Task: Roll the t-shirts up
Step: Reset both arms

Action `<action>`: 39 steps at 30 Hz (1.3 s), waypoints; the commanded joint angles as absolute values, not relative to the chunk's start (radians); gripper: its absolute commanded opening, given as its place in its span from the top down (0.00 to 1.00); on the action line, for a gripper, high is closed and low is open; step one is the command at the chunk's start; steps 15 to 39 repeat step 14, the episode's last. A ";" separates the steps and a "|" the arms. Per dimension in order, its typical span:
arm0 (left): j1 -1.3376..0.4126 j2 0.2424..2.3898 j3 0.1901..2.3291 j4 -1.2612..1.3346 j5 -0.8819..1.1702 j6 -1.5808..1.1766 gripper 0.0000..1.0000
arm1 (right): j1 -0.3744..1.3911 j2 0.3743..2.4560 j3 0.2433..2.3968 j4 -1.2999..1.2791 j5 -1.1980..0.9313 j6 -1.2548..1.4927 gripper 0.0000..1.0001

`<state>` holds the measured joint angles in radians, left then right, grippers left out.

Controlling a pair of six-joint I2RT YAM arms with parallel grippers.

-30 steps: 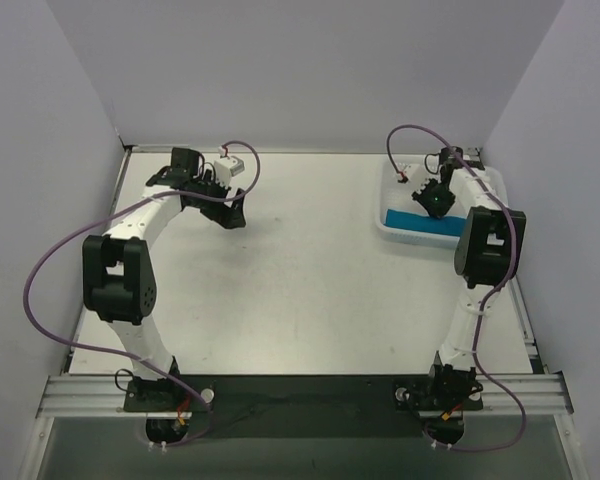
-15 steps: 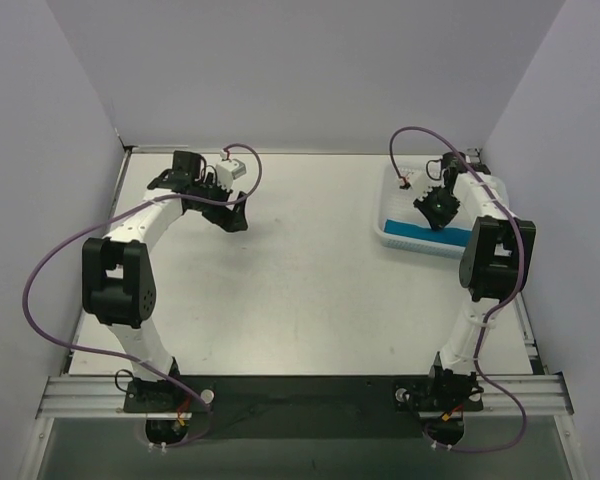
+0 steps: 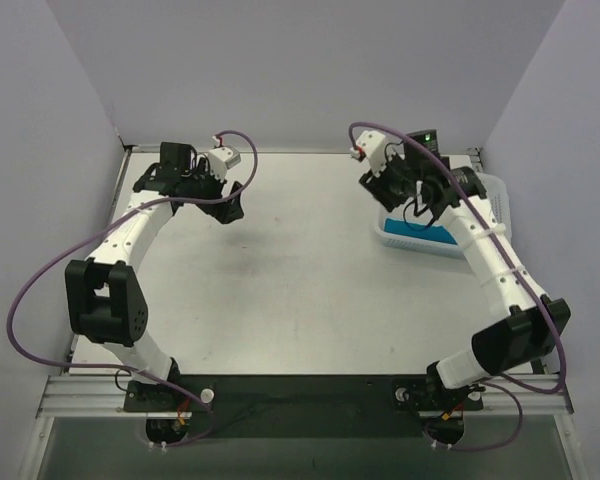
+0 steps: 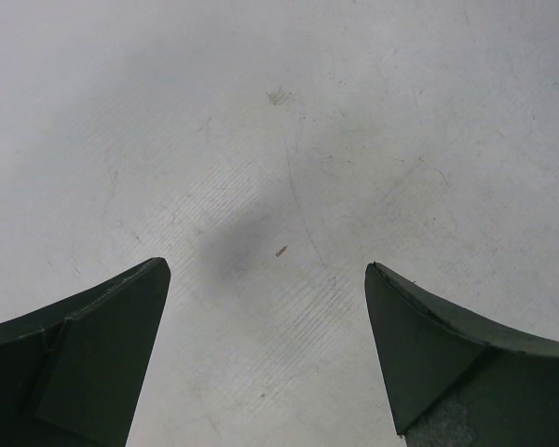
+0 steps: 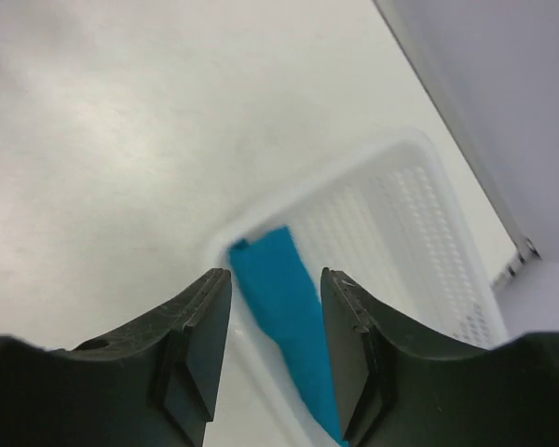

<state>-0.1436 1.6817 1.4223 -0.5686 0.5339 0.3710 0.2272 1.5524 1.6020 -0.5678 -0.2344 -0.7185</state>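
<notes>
The teal-blue t-shirt (image 3: pixel 438 236) lies as a narrow folded strip along the near-left wall of the white mesh basket (image 3: pixel 496 193). In the right wrist view the t-shirt (image 5: pixel 281 291) shows well below, between the fingers and apart from them, inside the basket (image 5: pixel 419 219). My right gripper (image 3: pixel 414 204) hangs above the basket's left edge, open with nothing in it (image 5: pixel 276 276). My left gripper (image 3: pixel 231 206) is at the back left of the table, open wide (image 4: pixel 267 270) over bare tabletop.
The basket stands at the table's back right, close to the right wall. Grey walls enclose the table on three sides. The purple cables loop off both arms. A small speck (image 4: pixel 280 250) lies on the tabletop under the left gripper.
My right gripper has risen out of the basket and moved left, its jaws going from shut to open, leaving the t-shirt in the basket. The left arm has risen slightly.
</notes>
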 commanded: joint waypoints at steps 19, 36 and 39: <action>-0.147 1.477 1.310 -0.554 0.353 0.396 0.03 | 0.520 1.339 1.259 -0.529 -0.299 -0.345 0.42; -0.147 1.477 1.310 -0.554 0.353 0.396 0.03 | 0.520 1.339 1.259 -0.529 -0.299 -0.345 0.42; -0.147 1.477 1.310 -0.554 0.353 0.396 0.03 | 0.520 1.339 1.259 -0.529 -0.299 -0.345 0.42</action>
